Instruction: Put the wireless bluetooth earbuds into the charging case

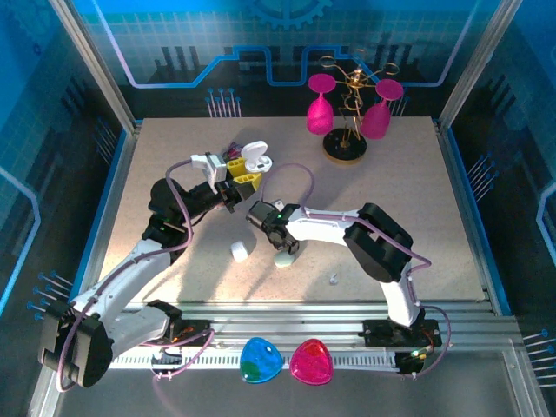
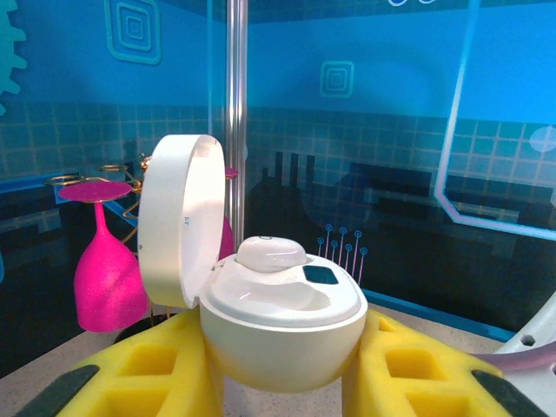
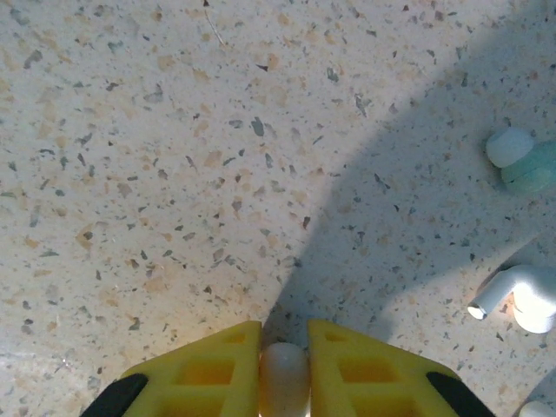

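My left gripper (image 2: 282, 369) is shut on the white charging case (image 2: 282, 334), held above the table with yellow fingers (image 2: 148, 369) pressing both sides. Its lid (image 2: 178, 217) stands open to the left, and one white earbud (image 2: 271, 253) sits in the case top. From above, the case (image 1: 257, 158) hangs at the table's middle back. My right gripper (image 3: 284, 347) is shut on a small white earbud (image 3: 284, 378) just over the speckled table, near the centre (image 1: 263, 217). Another earbud (image 3: 521, 295) with a short stem lies on the table to its right.
A mint pebble-shaped piece (image 1: 285, 258) and a small white piece (image 1: 239, 251) lie near the table's middle, a tiny object (image 1: 333, 279) further right. Pink glasses hang on a rack (image 1: 347, 113) at the back. Blue (image 1: 261, 359) and pink (image 1: 311, 361) shapes rest on the front rail.
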